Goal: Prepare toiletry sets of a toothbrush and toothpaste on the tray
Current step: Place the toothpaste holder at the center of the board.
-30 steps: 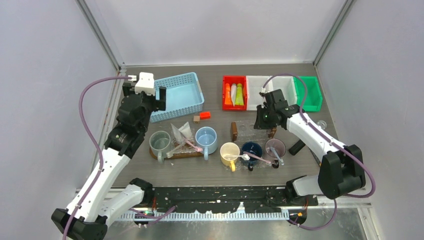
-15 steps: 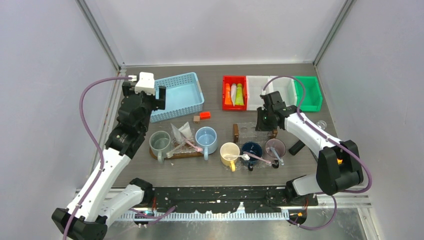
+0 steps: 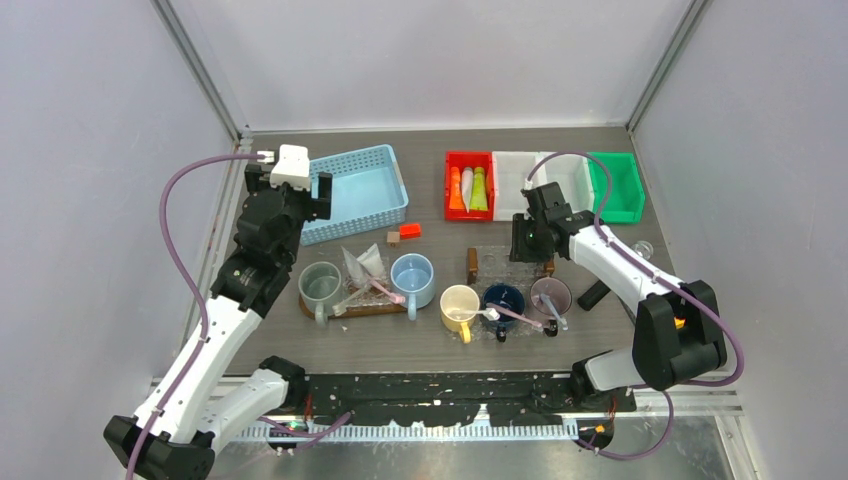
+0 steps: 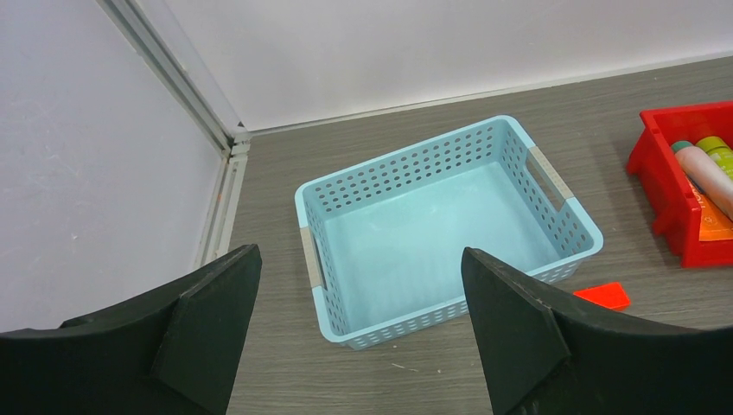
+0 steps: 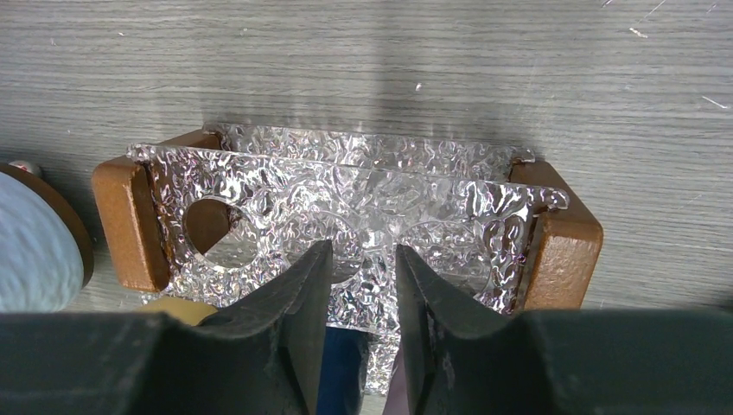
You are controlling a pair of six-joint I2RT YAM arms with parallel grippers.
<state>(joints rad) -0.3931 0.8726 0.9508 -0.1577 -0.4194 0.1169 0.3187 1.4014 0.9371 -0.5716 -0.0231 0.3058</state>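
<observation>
Five mugs stand in a row: grey-green [image 3: 320,283] and light blue [image 3: 412,278] on a brown wooden tray [image 3: 345,309], then cream-yellow [image 3: 459,303], navy [image 3: 503,299] and mauve [image 3: 550,294]. Thin toothbrushes [image 3: 497,314] lie in or across them. Toothpaste tubes [image 3: 467,188] lie in the red bin [image 3: 448,195]. My right gripper [image 5: 361,259] hovers over a clear textured rack [image 5: 449,199] with wooden ends, just behind the navy mug; its jaws stand narrowly open with nothing between them. My left gripper [image 4: 360,255] is wide open and empty above the table in front of the blue basket [image 4: 432,225].
White [image 3: 515,180] and green [image 3: 615,185] bins sit beside the red one. A small red block [image 3: 410,231] and a brown block [image 3: 392,237] lie near the basket. A clear plastic bag [image 3: 365,262] lies between the two left mugs. A black object [image 3: 595,293] lies right of the mauve mug.
My right gripper's jaws have parted, and its arm shifted slightly right over the clear rack. The left arm has not moved.
</observation>
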